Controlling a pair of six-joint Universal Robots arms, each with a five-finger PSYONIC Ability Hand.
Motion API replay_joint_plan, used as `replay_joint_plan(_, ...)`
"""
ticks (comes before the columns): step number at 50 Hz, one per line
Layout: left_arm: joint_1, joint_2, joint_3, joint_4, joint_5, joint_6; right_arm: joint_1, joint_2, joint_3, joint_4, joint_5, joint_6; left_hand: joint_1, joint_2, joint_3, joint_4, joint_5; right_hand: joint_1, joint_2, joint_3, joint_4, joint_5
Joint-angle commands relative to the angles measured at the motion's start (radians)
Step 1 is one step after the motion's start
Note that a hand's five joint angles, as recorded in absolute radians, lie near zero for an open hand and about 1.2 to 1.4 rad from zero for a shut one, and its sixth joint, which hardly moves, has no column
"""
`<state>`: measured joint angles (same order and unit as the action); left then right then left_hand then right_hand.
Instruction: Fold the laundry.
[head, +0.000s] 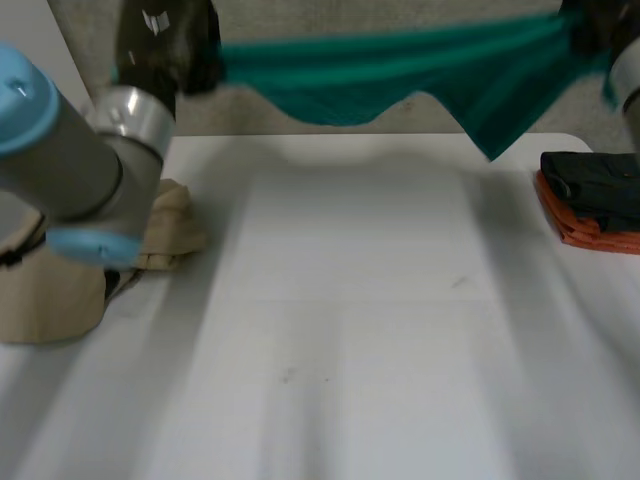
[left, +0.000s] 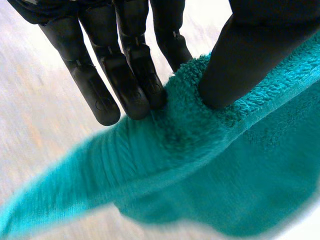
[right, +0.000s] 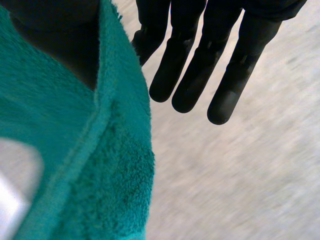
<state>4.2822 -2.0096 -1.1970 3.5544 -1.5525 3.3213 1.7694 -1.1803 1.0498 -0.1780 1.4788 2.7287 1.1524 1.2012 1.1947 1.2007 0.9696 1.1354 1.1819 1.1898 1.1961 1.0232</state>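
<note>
Towel (head: 400, 75), teal terry, hangs in the air above the far edge of the white table (head: 350, 330), stretched between both hands. The left hand (head: 165, 45) holds one end above the table's far left corner, its thumb (left: 235, 65) pressing the hem against the fingertips (left: 135, 75). The right hand (head: 600, 30) holds the other end above the table's far right corner. There the thumb (right: 55, 50) sits behind the hem and seems to pinch it against the nearest finger, while the other fingers (right: 200, 70) are straight and clear of the cloth.

Both holds look shallow, right at the hem. If the arms pull further apart, the cloth could slide out of one pinch, the right more likely, and drop in a heap on the table. Lowered carelessly, it could also land on the folded stack (head: 590, 200) at the table's right edge or the beige cloth (head: 170, 230) at its left edge.

Its long axis runs side to side, parallel with the table's far edge. The top hem is fairly taut; the lower edge sags unevenly, with one corner pointing down toward the table's right half.
</note>
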Motion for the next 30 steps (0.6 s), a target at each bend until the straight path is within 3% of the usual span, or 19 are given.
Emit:
replay_joint_plan(1,-0.002,-0.021,-0.216,-0.043,0.002,0.02,-0.004,0.011,0.298,0.008,-0.094,-0.038,0.244,0.195,0.202,0.196,0.252,0.261,0.214,0.207,0.2,0.198)
replay_joint_plan(6,-0.007,-0.084,-0.352,-0.028,0.009,0.122,-0.004,0.062,0.461,0.008,-0.106,-0.144,0.244,0.195,0.202,0.196,0.252,0.261,0.214,0.207,0.2,0.198)
replay_joint_plan(13,-0.002,-0.158,-0.375,-0.026,0.015,0.228,-0.008,0.094,0.57,0.006,-0.089,-0.263,0.244,0.195,0.202,0.196,0.252,0.261,0.214,0.207,0.2,0.198)
replay_joint_plan(16,0.002,-0.147,-0.381,-0.035,0.018,0.238,-0.016,0.093,0.579,0.005,-0.088,-0.262,-0.505,-0.554,-0.547,-0.553,-0.496,0.261,0.214,0.207,0.2,0.198)
replay_joint_plan(17,0.002,-0.14,-0.383,-0.037,0.018,0.238,-0.021,0.093,0.581,0.005,-0.088,-0.262,-0.545,-0.594,-0.587,-0.593,-0.537,0.261,0.214,0.207,0.2,0.198)
replay_joint_plan(22,0.042,-0.035,-0.404,-0.045,0.022,0.231,-0.054,0.082,0.582,0.006,-0.088,-0.26,-0.648,-0.697,-0.69,-0.696,-0.64,0.261,0.214,0.207,0.2,0.198)
replay_joint_plan(30,0.188,0.103,-0.549,-0.098,0.169,0.23,-0.076,0.08,0.596,0.008,-0.088,-0.245,-0.505,-0.554,-0.547,-0.553,-0.496,0.261,0.214,0.207,0.2,0.198)
